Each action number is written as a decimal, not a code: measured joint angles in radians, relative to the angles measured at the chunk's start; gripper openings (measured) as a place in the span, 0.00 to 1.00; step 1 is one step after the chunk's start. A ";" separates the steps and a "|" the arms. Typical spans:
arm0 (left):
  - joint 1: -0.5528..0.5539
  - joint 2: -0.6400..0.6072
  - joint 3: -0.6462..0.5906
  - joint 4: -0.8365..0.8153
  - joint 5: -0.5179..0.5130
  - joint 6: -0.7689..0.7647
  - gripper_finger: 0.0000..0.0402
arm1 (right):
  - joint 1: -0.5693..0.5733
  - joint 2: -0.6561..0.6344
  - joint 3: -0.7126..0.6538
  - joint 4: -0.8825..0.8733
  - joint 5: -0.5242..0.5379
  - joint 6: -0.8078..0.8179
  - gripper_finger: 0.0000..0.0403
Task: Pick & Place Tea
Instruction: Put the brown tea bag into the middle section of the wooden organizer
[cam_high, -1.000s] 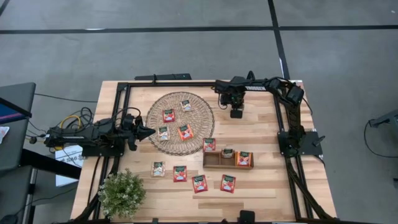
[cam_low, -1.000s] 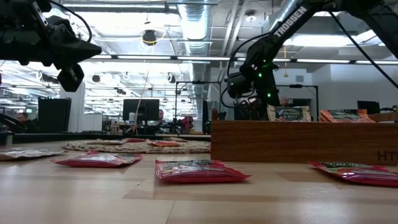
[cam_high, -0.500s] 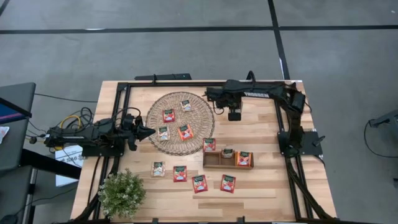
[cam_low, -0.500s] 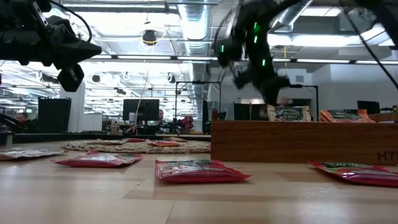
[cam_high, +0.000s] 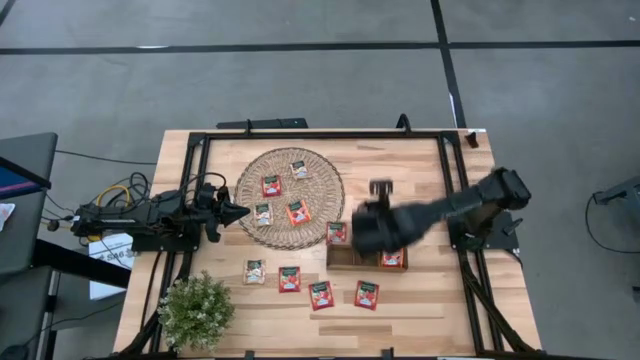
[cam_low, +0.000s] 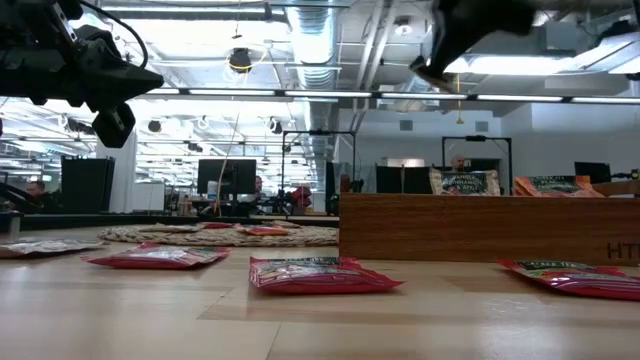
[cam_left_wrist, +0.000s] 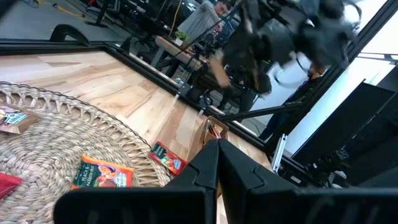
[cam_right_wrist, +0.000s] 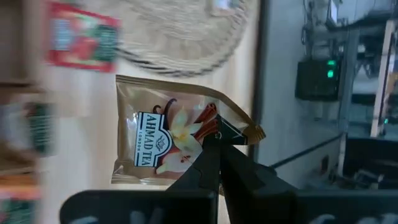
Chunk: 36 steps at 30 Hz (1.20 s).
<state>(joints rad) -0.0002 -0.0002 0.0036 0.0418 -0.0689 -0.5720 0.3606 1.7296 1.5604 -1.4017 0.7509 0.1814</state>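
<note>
High view: right gripper (cam_high: 368, 228), blurred, hangs above the wooden tray (cam_high: 345, 258) toward the table's near edge. Left gripper (cam_high: 240, 211), fingers pressed together on nothing, sits at the left rim of the wicker mat (cam_high: 290, 197). Four tea sachets (cam_high: 297, 212) lie on the mat, four more in a row near the front edge, one just beside the tray's left end, one red one showing in its right compartment.

Low view: sachets flat on the table (cam_low: 320, 320); two stand in the tray.

Left wrist view: closed fingers (cam_left_wrist: 214, 171) over the mat's edge.

Right wrist view: fingers pinch a corner of a beige sachet (cam_right_wrist: 168, 143), lifted off the table.
</note>
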 joint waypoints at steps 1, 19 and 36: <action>0.000 0.000 0.000 0.000 0.000 0.000 0.00 | 0.034 0.022 0.000 -0.010 0.000 0.034 0.00; 0.000 0.000 0.000 0.003 0.003 -0.001 0.00 | 0.191 0.386 0.157 -0.169 -0.019 0.479 0.00; 0.000 0.000 0.000 0.003 0.022 0.000 0.00 | 0.226 0.387 0.152 -0.169 -0.123 0.570 0.00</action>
<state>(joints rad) -0.0003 -0.0002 0.0032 0.0444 -0.0471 -0.5716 0.5870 2.1166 1.7120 -1.5711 0.6275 0.7518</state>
